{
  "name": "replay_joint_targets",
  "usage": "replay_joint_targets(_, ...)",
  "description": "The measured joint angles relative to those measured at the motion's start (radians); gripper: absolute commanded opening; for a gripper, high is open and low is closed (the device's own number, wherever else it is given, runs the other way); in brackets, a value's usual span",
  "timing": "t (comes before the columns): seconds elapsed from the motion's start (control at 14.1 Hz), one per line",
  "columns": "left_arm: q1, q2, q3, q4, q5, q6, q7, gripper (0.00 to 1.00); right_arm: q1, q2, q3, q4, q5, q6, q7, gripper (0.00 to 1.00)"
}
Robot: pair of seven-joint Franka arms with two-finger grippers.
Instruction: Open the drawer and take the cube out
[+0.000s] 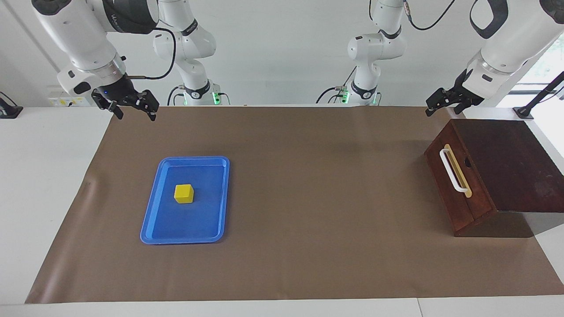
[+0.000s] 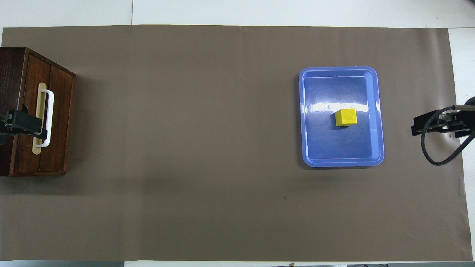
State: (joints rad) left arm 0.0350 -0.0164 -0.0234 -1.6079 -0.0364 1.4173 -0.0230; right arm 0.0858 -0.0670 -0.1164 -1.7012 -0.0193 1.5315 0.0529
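I see the yellow cube [image 1: 183, 193] sitting in the blue plastic tray [image 1: 219, 199], which lies on the brown mat [image 1: 308, 198] toward the right arm's end of the tabletop [image 1: 44, 176]. The dark wooden drawer [image 1: 456, 178] is pushed shut inside its matching box [image 1: 506, 163] at the left arm's end, white bar handle [image 1: 453, 171] facing the middle of the mat, well apart from the tray. My right claw [image 1: 132, 108] hangs raised over the mat's edge at the right arm's end, released, fingers spread and grasping nothing. My left claw [image 1: 443, 105] hangs above the box near the handle, clear of the wood, also released and empty.
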Motion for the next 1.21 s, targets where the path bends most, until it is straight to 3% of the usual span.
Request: replay_joint_targets(1.21, -0.007, 0.017, -0.009, 0.008, 0.010, -0.004, 0.006, 1.00, -0.003, 0.024, -0.003, 0.037, -0.002, 0.016, 0.000, 1.00)
